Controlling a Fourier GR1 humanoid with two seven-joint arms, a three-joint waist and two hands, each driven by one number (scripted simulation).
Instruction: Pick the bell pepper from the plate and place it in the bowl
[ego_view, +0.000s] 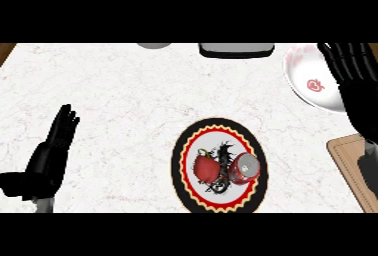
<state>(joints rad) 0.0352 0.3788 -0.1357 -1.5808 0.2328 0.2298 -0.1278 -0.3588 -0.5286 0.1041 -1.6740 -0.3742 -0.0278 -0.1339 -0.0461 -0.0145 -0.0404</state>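
We see the bell pepper (207, 168) lying on the plate (193, 137), a round plate with a black rim and a zigzag border, low on the pale marble counter (125, 85). Just beside the pepper on that plate, to its right and touching or nearly so, stands a red can (244, 167). The bowl (306, 80), white with a red mark inside, sits well apart at the upper right. Our right hand (351, 65) hangs over the bowl's right rim with its fingers straight and spread, holding nothing. Our left hand (52, 150) rests at the lower left, fingers straight and pointing up (close together, also holding nothing). A wooden board (347, 160) shows at the right edge, and a dark-and-grey object (236, 49) sits at the counter's far edge.
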